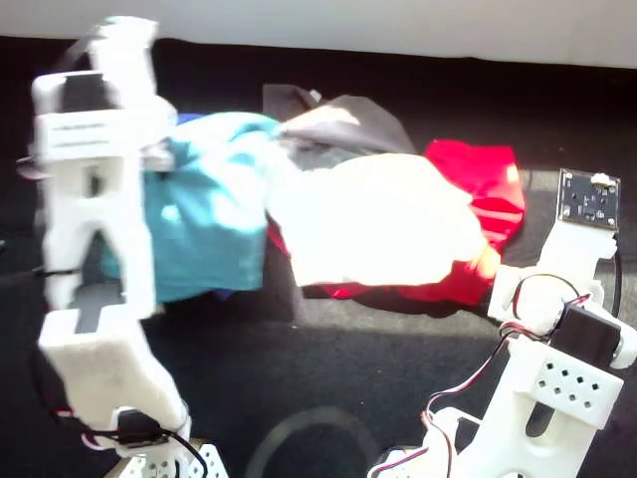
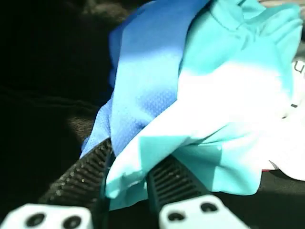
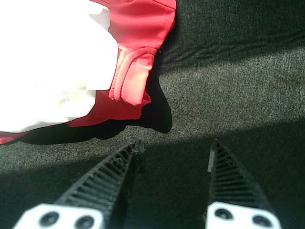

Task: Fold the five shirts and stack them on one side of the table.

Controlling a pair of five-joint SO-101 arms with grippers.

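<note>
The dark, cloth-covered surface (image 1: 348,368) runs back to a pale wall, and all the laundry sits on its far half. I count five shirts in one crumpled heap: teal shirt (image 1: 209,229), blue shirt (image 2: 143,81) under it, white shirt (image 1: 378,224) in the middle, red shirt (image 1: 488,184) at the right, and grey shirt (image 1: 348,124) farthest back. I judge none is folded and no stack has begun, so nearly everything is left to do. The heap's long axis runs left to right; I cannot tell which way any collar points. My left hand (image 2: 133,162) is clamped on an edge of the teal shirt. My right hand (image 3: 175,145) hangs with its fingers apart over bare surface, just near of the red shirt.
</note>
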